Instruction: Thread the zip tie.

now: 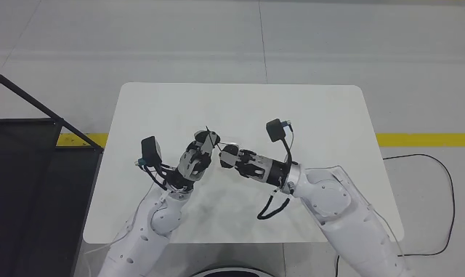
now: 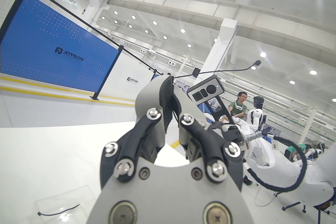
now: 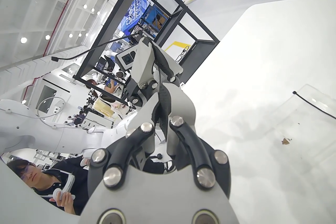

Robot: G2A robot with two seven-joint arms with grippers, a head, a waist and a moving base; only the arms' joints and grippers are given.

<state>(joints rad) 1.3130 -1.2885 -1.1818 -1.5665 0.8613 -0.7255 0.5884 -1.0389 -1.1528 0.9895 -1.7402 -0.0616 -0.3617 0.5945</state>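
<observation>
Above the white table [image 1: 320,117], the left gripper [image 2: 170,87] and right gripper [image 3: 163,100], tips close together, both pinch one thin black zip tie [image 2: 224,69]

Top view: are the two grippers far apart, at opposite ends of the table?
No, the left gripper and the right gripper nearly meet over the near middle of the table.

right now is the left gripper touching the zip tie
Touching. The left wrist view shows the left gripper shut on the zip tie, with the strap coming straight out from between its closed fingertips.
</observation>
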